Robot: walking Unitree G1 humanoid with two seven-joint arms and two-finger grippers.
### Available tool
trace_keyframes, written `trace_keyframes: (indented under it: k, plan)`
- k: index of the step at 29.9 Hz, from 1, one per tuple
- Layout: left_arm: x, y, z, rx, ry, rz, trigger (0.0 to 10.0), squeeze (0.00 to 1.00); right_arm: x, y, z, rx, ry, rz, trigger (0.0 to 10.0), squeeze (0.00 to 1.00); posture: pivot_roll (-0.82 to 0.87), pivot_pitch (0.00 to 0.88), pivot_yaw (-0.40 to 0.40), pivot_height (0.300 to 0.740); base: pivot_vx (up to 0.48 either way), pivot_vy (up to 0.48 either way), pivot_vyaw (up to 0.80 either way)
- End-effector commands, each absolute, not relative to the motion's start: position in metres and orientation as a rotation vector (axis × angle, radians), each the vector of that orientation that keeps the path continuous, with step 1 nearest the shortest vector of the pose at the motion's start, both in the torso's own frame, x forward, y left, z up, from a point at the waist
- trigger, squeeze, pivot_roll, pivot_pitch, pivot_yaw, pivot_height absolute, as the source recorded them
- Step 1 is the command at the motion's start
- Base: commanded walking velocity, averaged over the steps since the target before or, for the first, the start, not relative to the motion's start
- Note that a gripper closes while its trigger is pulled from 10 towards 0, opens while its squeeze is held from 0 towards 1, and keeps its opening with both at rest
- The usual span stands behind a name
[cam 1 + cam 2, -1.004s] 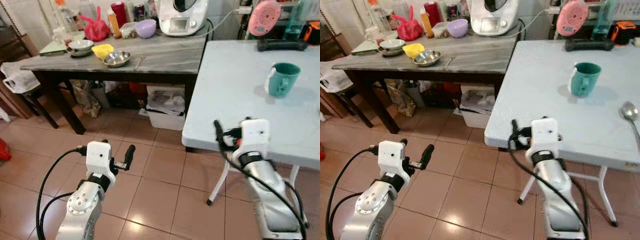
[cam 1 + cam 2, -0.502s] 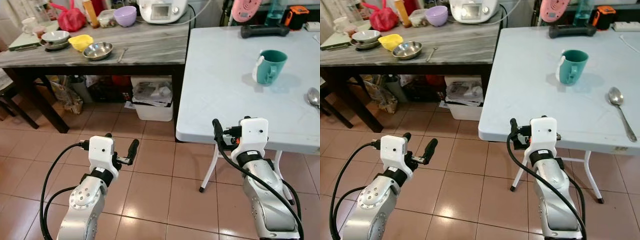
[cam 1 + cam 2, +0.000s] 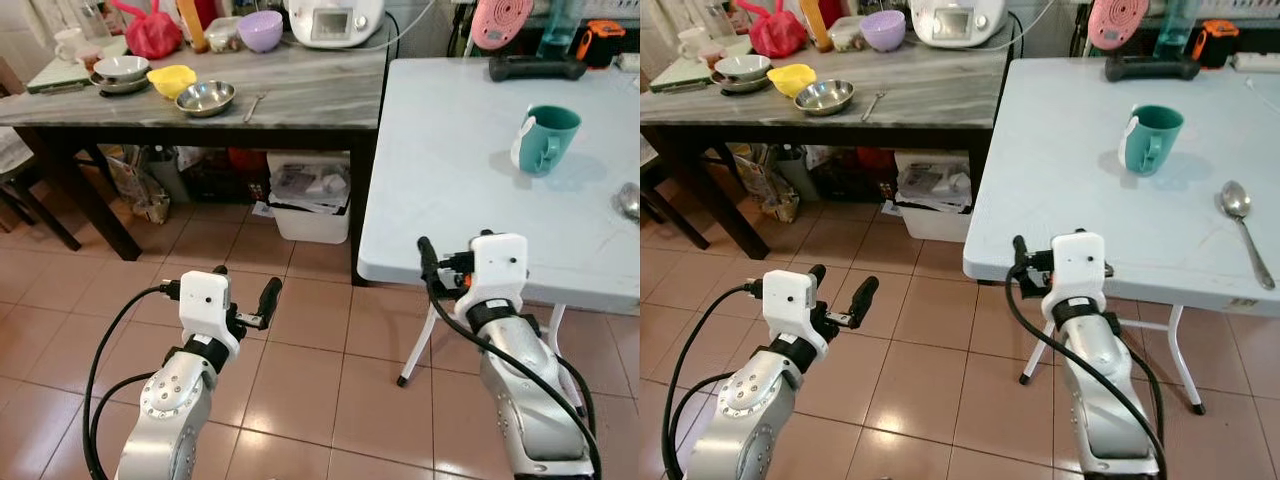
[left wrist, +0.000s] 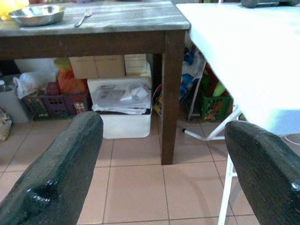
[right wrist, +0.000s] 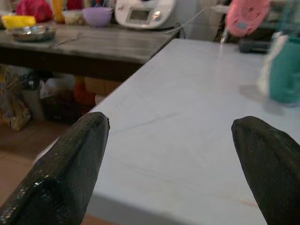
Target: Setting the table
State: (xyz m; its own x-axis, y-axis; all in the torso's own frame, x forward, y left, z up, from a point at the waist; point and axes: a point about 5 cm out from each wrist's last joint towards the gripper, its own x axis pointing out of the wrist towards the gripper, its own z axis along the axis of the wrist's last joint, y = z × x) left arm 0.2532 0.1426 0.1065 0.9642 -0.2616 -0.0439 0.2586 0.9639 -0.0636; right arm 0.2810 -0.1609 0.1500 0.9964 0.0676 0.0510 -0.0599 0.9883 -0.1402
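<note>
- White table (image 3: 1070, 170) on the right, its near edge just ahead of the right arm; a folding leg stands on the tiled floor (image 3: 930, 370).
- Grey-topped table (image 3: 300, 95) on the left, butted up against the white one, with boxes and bags stowed beneath.
- Right gripper (image 5: 171, 164) sits level with the white table's near edge, fingers spread wide, nothing between them.
- Left gripper (image 4: 164, 164) is out over the floor, low, pointed at the grey table's leg; fingers spread wide, nothing held.
- White appliance (image 3: 955, 20) at the back of the grey table, purple bowl (image 3: 883, 28) beside it.
- Teal mug (image 3: 1150, 138) stands upright, mid-table on the white one, handle toward the robot.
- Steel bowl (image 3: 825, 96) and yellow bowl (image 3: 792, 78) sit on the grey table's left part, a fork (image 3: 870, 103) just right of the steel one.
- Spoon (image 3: 1243, 225) lies on the white table, right of the mug and well apart from it.
</note>
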Motion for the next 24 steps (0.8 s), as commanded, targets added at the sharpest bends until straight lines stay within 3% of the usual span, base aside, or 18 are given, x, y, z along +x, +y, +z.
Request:
trace_keyframes:
  k: [1, 24]
  plan:
    - [0.2534, 0.1413, 0.1062, -0.061, 0.052, -0.267, 10.0, 0.00, 0.2809, -0.1627, 0.1569, -0.145, -0.086, 0.049, 10.0, 0.00, -0.14, 0.083, 0.116, 0.740, 0.000, -0.439, 0.00]
    - [0.2544, 0.1402, 0.1058, -0.065, 0.053, -0.275, 10.0, 0.00, 0.2832, -0.1637, 0.1608, -0.139, -0.101, 0.025, 10.0, 0.00, -0.14, 0.083, 0.120, 0.740, 0.000, -0.419, 0.00]
